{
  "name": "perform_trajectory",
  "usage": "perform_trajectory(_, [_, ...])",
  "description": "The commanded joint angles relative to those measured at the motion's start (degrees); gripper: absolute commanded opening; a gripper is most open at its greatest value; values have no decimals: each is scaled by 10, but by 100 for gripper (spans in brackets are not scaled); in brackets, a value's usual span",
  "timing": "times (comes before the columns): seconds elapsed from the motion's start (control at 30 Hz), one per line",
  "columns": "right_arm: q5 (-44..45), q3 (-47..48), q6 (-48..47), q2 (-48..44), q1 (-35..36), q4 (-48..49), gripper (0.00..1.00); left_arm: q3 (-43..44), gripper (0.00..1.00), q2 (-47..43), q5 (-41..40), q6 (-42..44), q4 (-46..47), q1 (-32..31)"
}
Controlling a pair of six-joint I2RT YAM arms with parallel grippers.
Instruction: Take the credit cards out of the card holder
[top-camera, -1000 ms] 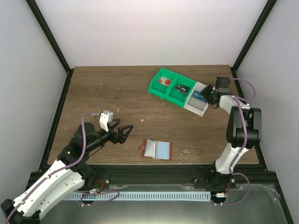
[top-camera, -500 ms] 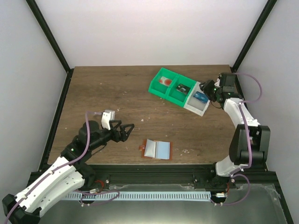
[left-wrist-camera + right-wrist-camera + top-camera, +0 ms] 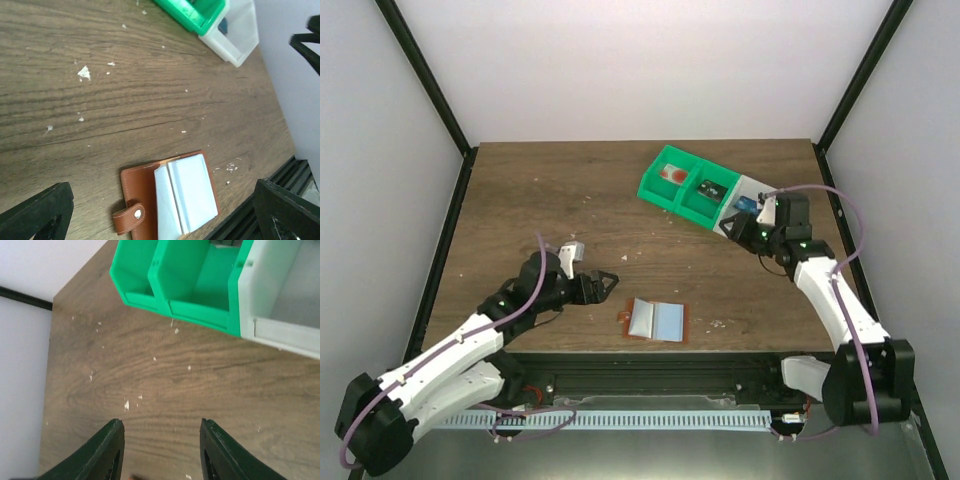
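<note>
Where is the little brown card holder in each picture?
Top external: the card holder lies open, low in the picture, about the middle.
Left wrist: bottom middle, open, with its snap tab on the left.
Right wrist: not clearly in it.
Shared landmark: the green-and-white trays, upper right in the top view, top right in the left wrist view, along the top in the right wrist view.

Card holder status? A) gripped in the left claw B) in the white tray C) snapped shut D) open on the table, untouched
D: the card holder lies open, pale panels up, on the table, and the left claw is open beside it, not touching.
</note>
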Motion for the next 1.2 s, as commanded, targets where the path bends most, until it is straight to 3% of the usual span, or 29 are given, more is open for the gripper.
perform_trajectory(0.0, [-18,-7,-68,-55,4,-32,43,25,100,18,-26,-8,12,1])
perform_trajectory(0.17, [-23,30,-99,-96,4,-48,47,110,100,21,-88,44,-23,1])
perform_trajectory(0.3, [-38,82,-111,-117,4,-61,59,195,100,19,-133,62,-56,1])
perform_trajectory(0.5, [-67,152,-114,-133,4,-88,83,304,100,16,-184,81,-107,1])
perform_trajectory(0.57, [-85,166,-111,-133,4,-97,99,331,100,11,-183,95,-119,0])
perform_trajectory(0.93, [-86,202,-104,-151,4,-110,100,405,100,-3,-212,147,-165,0])
perform_trajectory(1.17, [-83,189,-91,-172,4,-94,100,376,100,-46,-249,130,-137,0])
